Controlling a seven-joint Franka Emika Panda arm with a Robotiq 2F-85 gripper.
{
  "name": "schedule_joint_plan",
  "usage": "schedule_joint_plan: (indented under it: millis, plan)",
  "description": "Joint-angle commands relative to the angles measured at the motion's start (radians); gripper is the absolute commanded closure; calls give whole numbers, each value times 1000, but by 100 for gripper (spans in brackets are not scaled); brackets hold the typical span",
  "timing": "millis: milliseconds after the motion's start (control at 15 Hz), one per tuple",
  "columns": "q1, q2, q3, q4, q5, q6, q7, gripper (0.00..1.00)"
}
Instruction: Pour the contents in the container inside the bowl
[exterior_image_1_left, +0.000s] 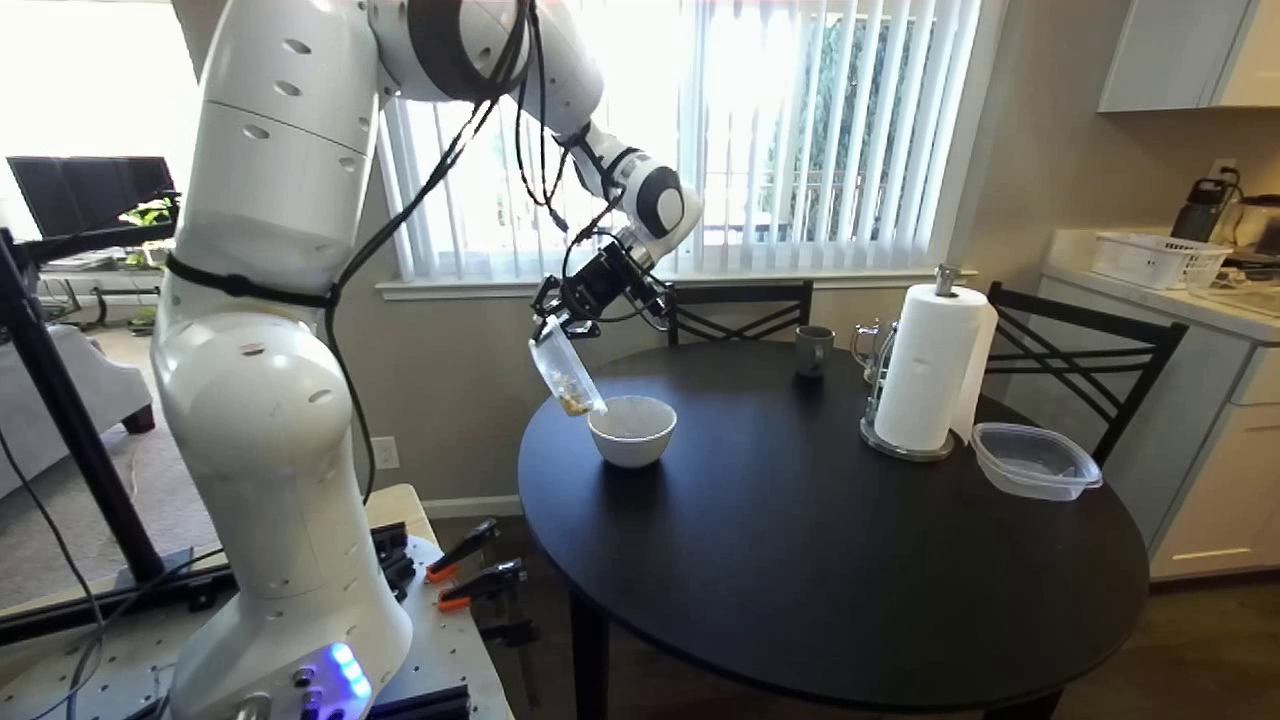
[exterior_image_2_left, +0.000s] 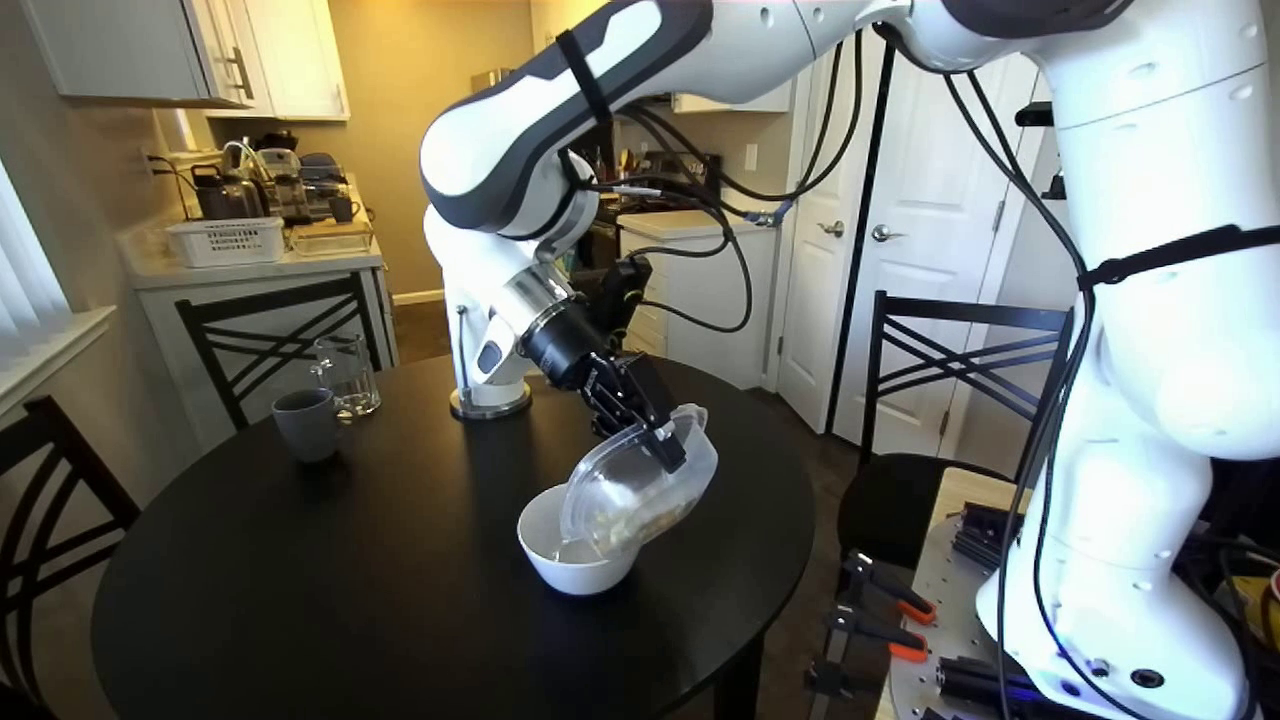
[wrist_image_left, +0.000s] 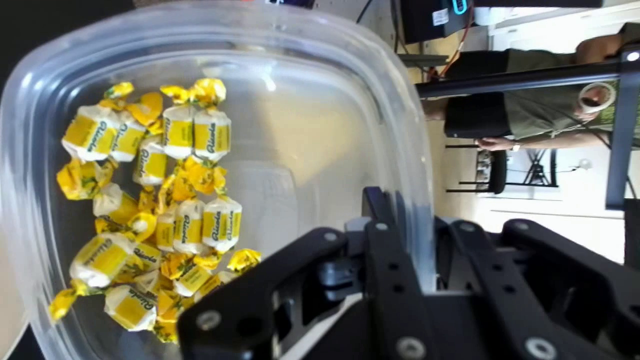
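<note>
Gripper (wrist_image_left: 407, 220): clamps the clear tub (exterior_image_2_left: 632, 490) by its upper rim, apparently freeing the lip.
Tub: tilted, lip over the white bowl (exterior_image_1_left: 633, 443), likely for pouring.
Candies (wrist_image_left: 187, 232): bunched in the tub's low end, probably needing more tilt.
Bowl: upright on the table (exterior_image_1_left: 850, 570), presumably to catch them.

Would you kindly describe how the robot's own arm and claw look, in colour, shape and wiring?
The arm is glossy white and rounded, with dark grey bands. Black cables run along it, tied on by black straps, and blue lights glow on its base. The claw is black and angular, with slim, hinged fingers dotted with silvery screws.
</note>
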Motion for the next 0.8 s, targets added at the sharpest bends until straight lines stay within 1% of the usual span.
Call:
schedule_joint_plan:
  millis: [0,333,600,733]
  plan:
    - [-19,63,21,90,36,-120,8,95]
    - [-44,125,7,218,40,-176,4,95]
    - [-76,231,-12,373,66,-312,55,95]
    - [-87,294,-20,440,93,-385,101,95]
